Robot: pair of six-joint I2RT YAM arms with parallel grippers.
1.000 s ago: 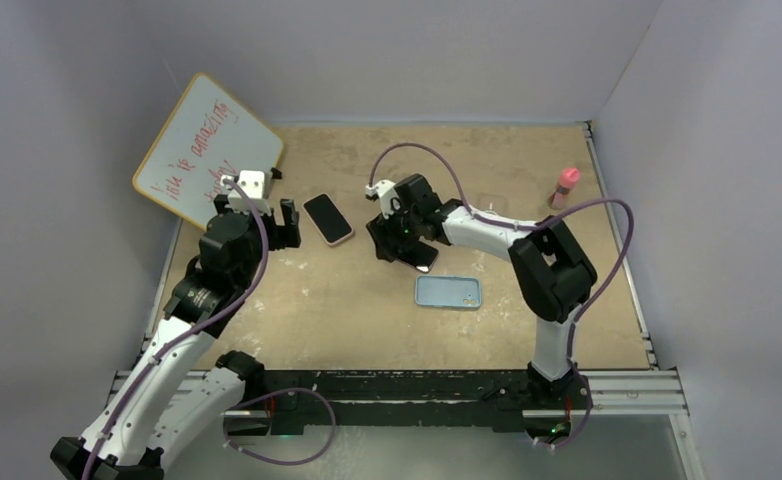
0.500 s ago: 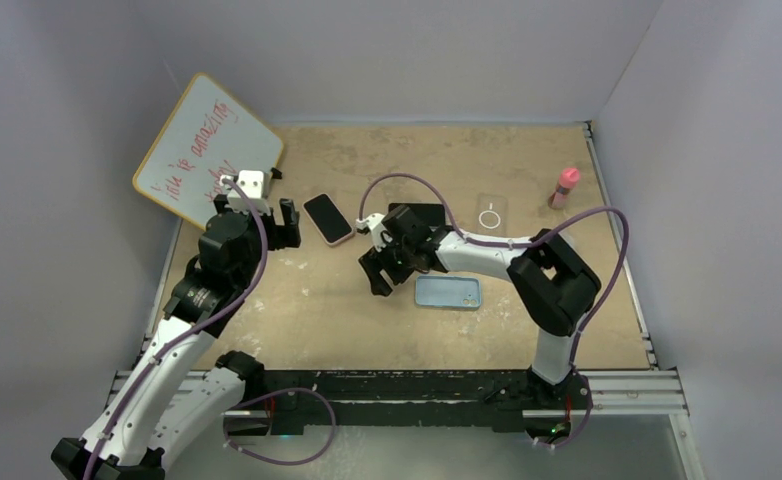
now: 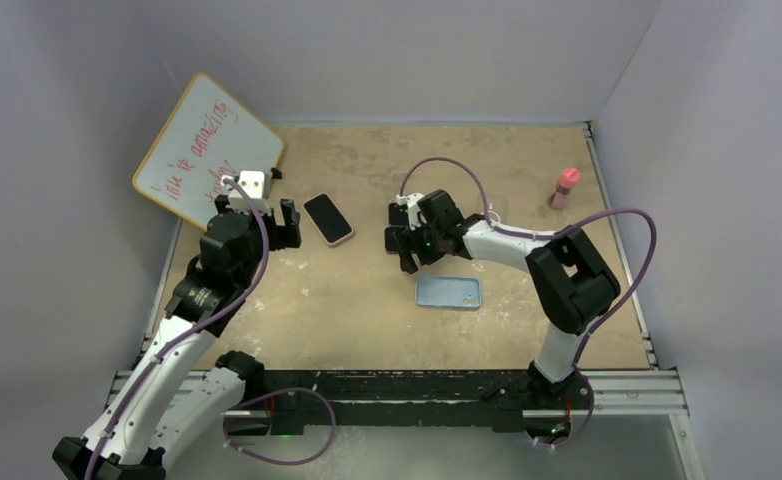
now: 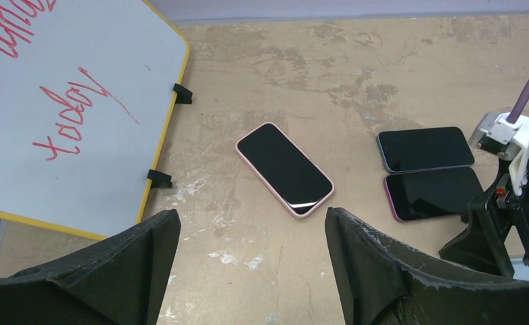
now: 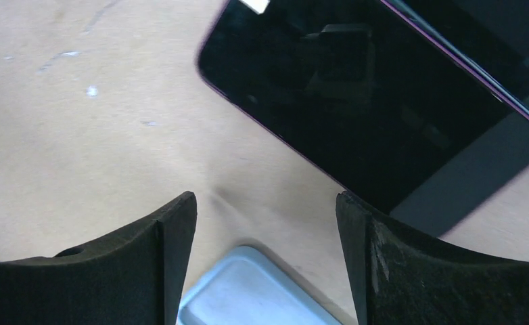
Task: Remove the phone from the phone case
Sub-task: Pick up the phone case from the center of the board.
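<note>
Inside the pink case (image 4: 300,214) sits a phone (image 4: 285,169).

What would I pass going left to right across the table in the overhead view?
whiteboard → pink phone → blue case → pink bottle

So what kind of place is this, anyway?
Probably a robotics test booth, not a home or shop. Plain grey walls box in a scuffed tabletop, the left arm and right arm are bolted to a metal rail, and a pink-cased phone and whiteboard sit there like props.
</note>
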